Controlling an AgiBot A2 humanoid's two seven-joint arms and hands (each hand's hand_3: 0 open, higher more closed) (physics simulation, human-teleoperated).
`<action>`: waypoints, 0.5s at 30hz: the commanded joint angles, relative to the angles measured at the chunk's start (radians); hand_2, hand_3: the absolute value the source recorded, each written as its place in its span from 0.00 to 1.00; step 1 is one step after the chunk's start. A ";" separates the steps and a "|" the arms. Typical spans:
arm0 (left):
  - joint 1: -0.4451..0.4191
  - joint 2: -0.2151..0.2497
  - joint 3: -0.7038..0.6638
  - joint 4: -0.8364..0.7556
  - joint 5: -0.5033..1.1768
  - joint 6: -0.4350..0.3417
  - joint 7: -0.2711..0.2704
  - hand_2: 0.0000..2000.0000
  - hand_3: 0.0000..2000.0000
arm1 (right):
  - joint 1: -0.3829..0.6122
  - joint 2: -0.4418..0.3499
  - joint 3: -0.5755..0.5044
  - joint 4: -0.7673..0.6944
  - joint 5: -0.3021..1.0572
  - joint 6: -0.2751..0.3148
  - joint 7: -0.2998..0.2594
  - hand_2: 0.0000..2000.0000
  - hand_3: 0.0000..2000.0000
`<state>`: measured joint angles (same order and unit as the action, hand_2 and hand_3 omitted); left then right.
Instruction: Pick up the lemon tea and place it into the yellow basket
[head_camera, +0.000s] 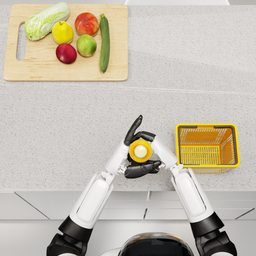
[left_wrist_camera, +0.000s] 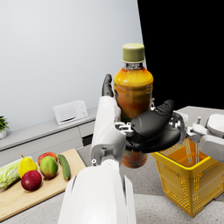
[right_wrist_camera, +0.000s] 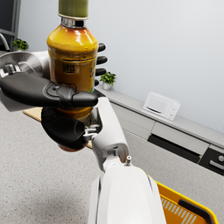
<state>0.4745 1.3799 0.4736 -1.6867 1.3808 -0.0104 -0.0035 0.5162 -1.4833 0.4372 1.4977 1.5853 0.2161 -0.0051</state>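
Standing upright above the counter, the lemon tea (head_camera: 140, 150) is held between both hands, with its cap seen from straight above in the head view. The left hand (left_wrist_camera: 153, 131) is wrapped around the lower body of the bottle from one side, and the right hand (right_wrist_camera: 65, 127) is cupped against the base and lower body from the other. Both hands are thus clamped on the bottle. How firmly the right hand's fingers bear on it cannot be fully made out, since the left hand's fingers cross in front of them in the right wrist view.

The bottle is lifted off the countertop (head_camera: 65, 125) and is placed just beside the yellow basket (head_camera: 207, 127), which lies to the robot's right and is not yet entered.

The bottle appears to be filled nearly to the shoulder, so a fair weight is to be expected, with the mass carried low. The plastic wall is judged smooth and somewhat slippery, and slightly yielding under pressure, though not fragile. A hold on the broad lower body, below the shoulder, is judged the soundest; the narrow neck and cap would give a poor purchase. An upright carriage is advised, as a tilt could let the smooth wall slide through the fingers.

A cutting board (head_camera: 30, 70) bearing fruit and vegetables is seen well apart on the far left of the counter.
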 joint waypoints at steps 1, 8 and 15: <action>-0.053 -0.036 -0.160 -0.081 0.000 0.003 0.001 0.00 0.00 | 0.022 -0.012 -0.215 0.081 0.000 -0.017 0.003 1.00 1.00; -0.084 -0.028 -0.421 -0.088 -0.002 0.010 0.003 0.00 0.00 | -0.014 -0.005 -0.519 0.117 -0.003 -0.017 0.007 1.00 1.00; -0.081 -0.017 -0.409 -0.064 -0.002 0.010 0.003 0.00 0.00 | -0.024 -0.001 -0.555 0.042 -0.003 -0.020 -0.209 1.00 1.00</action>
<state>0.3825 1.3621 0.0663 -1.7521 1.3790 0.0000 0.0000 0.4760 -1.4853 -0.1052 1.5633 1.5822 0.2012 -0.2504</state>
